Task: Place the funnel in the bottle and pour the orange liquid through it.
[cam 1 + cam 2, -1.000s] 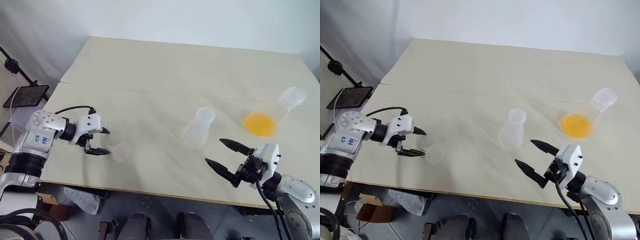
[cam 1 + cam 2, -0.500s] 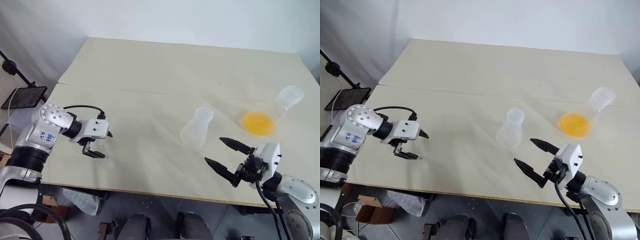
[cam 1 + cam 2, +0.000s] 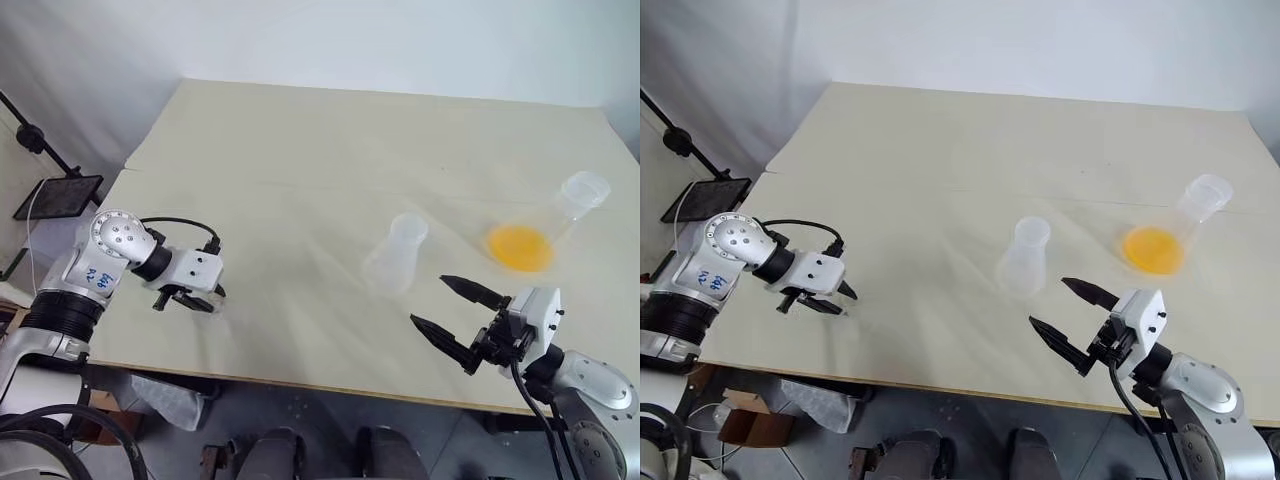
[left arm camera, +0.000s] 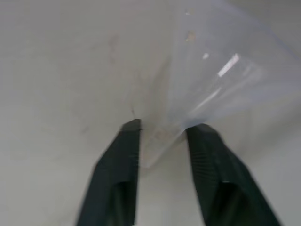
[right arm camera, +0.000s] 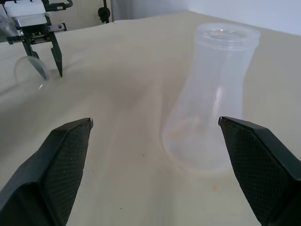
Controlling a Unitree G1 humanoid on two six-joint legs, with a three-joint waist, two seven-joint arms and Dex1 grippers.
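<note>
The left claw (image 4: 162, 129) is pinched narrow on the stem of the clear funnel (image 4: 207, 80) at the worktop's (image 3: 300, 150) near-left edge, well apart from the frosted bottle (image 3: 397, 254). The right claw (image 3: 443, 304) gapes wide, holding nothing, just in front of that bottle. The orange liquid (image 3: 519, 247) sits in the clear flask (image 3: 560, 215) beyond it.

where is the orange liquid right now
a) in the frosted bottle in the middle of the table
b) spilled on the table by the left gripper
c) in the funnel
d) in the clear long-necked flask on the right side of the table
d: the orange liquid shows as a round patch in the base of the clear flask on the table's right side, while the frosted bottle in the middle looks empty.
</note>
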